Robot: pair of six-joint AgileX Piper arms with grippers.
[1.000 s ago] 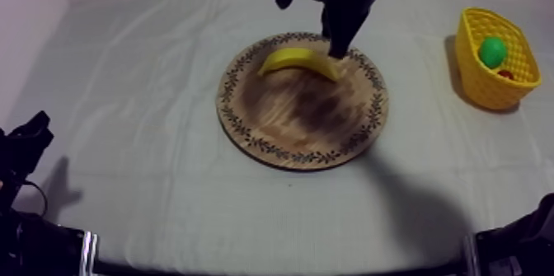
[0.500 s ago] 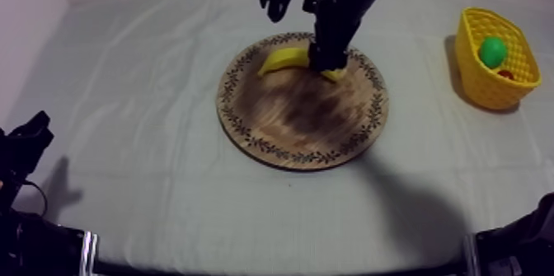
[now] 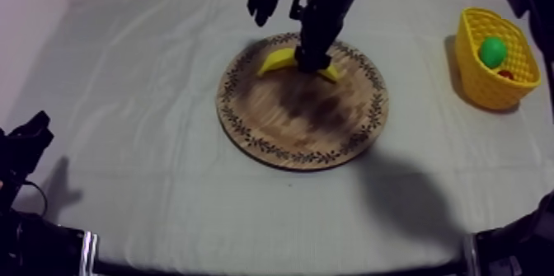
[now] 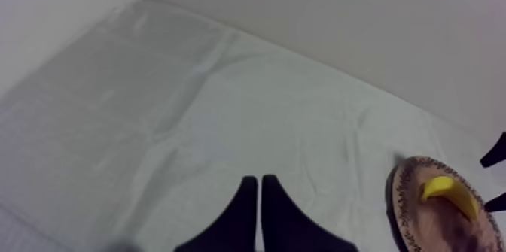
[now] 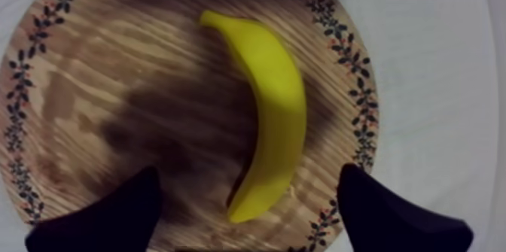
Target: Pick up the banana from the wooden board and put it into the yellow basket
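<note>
Here, the left gripper [image 3: 29, 135] is found low at the left edge of the table [image 3: 124, 90], well apart from everything else. In its wrist view its fingers [image 4: 245, 214] are pressed together into a narrow wedge with nothing between them. The cloth lies bare just ahead of those jaws, and the wooden board [image 3: 305, 127] is seen off to their right.

Further right, the right gripper [image 3: 312, 55] hovers above the far part of the board. Its fingers [image 5: 128, 210] are spread wide, one at each side of the banana [image 5: 275, 104]. The banana lies flat on the wood, with one end between the jaws and the rest curving away ahead of them. No contact between fingers and banana can be made out.

Well to the right of those jaws, a yellow basket [image 3: 486, 86] stands near the table's right edge. A green fruit [image 3: 493, 51], possibly the pear, and a small red fruit [image 3: 504, 74] are held in it.
</note>
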